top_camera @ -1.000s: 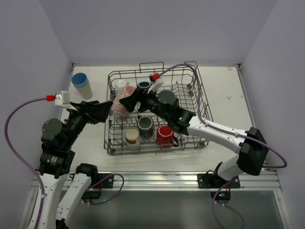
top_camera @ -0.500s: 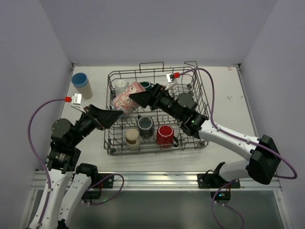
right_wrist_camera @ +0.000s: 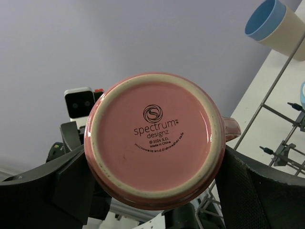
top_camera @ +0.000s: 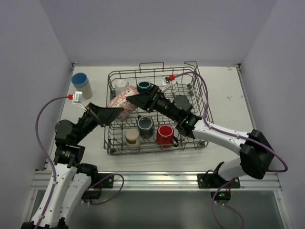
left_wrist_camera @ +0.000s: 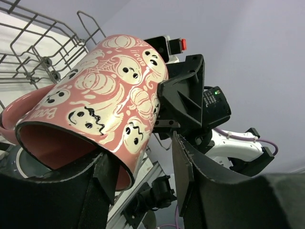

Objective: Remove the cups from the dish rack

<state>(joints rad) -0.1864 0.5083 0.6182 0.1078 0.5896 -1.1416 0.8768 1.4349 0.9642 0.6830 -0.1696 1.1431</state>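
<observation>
**Handover above the rack:** the pink mug [top_camera: 119, 101] is drifting slightly toward the left of the frame, and the left gripper [top_camera: 110, 114] is narrowing on it.

The left gripper's fingers [left_wrist_camera: 186, 191] are standing apart around the mug's rim, with a gap showing on one side. The right gripper [top_camera: 135, 99] is clamping the mug's base end over the upper-left part of the dish rack [top_camera: 128, 71]. In my judgement, if the right gripper is letting go too early, the thin rim hold is slipping and the mug is dropping onto the beige cup [top_camera: 132, 137] and its neighbours.
</observation>
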